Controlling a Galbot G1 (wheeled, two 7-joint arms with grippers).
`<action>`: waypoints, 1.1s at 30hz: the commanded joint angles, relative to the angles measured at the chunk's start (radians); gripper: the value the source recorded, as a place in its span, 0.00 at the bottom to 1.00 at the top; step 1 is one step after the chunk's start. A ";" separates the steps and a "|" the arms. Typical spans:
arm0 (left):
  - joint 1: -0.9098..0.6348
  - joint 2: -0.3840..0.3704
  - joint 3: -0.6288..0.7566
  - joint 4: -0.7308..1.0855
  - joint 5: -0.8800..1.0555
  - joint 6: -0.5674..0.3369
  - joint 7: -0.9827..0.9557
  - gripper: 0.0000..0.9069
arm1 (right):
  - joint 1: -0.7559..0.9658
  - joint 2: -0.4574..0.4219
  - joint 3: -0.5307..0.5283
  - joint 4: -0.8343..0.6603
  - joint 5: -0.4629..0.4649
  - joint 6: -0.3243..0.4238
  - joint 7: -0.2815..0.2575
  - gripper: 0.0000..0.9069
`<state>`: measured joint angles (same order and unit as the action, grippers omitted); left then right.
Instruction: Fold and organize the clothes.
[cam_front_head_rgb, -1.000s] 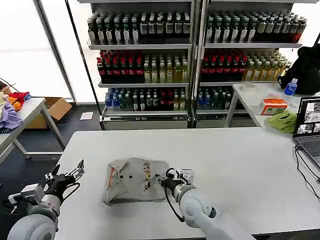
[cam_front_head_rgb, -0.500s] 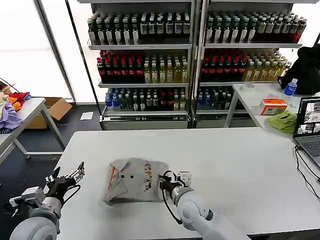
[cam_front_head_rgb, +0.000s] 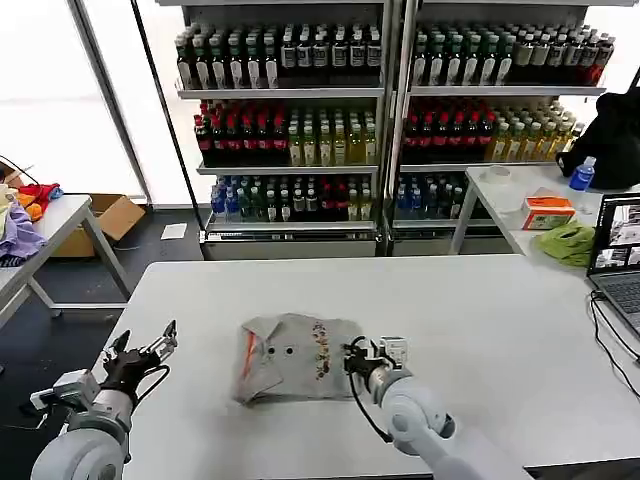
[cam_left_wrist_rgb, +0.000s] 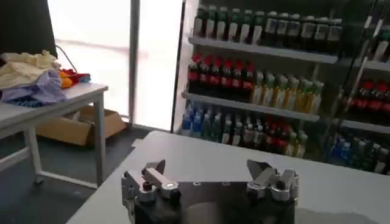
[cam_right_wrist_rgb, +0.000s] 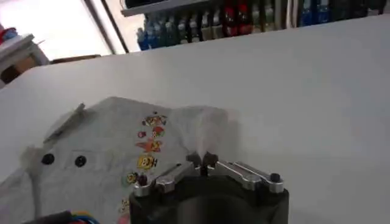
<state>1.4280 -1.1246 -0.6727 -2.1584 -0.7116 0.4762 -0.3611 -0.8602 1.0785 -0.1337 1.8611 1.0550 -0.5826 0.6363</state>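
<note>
The broad white tabletop (cam_front_head_rgb: 480, 300) is stretching out in front of me, and behind it tall shelves of coloured drink bottles (cam_front_head_rgb: 380, 110) are lining the wall. Near the middle of the tabletop, a folded light grey cotton shirt (cam_front_head_rgb: 290, 358) with an orange-lined collar, dark buttons and a strip of small multicoloured prints is lying flat. My right pincer (cam_front_head_rgb: 362, 362) is dragging the shirt to the right by its right edge, its fingers pressed together on a pinch of the grey fabric, as the right wrist view (cam_right_wrist_rgb: 203, 163) is showing. My left pincer (cam_front_head_rgb: 145, 350) is hovering over the tabletop's left edge, well apart from the shirt, its fingers spread wide and holding nothing.
</note>
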 joint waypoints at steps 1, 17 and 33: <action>-0.026 -0.029 0.041 0.016 0.016 -0.003 0.002 1.00 | -0.088 -0.151 0.191 0.015 -0.035 0.003 -0.041 0.00; -0.014 -0.051 0.070 0.004 0.025 -0.001 0.010 1.00 | -0.149 -0.130 0.329 -0.015 -0.303 0.042 -0.183 1.00; 0.022 -0.064 0.075 -0.030 0.035 -0.002 0.013 1.00 | -0.334 -0.125 0.253 0.328 -0.202 0.004 -0.134 1.00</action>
<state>1.4381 -1.1820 -0.6011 -2.1794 -0.6804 0.4755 -0.3488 -1.0780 0.9751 0.1481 1.9839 0.7616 -0.5325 0.4710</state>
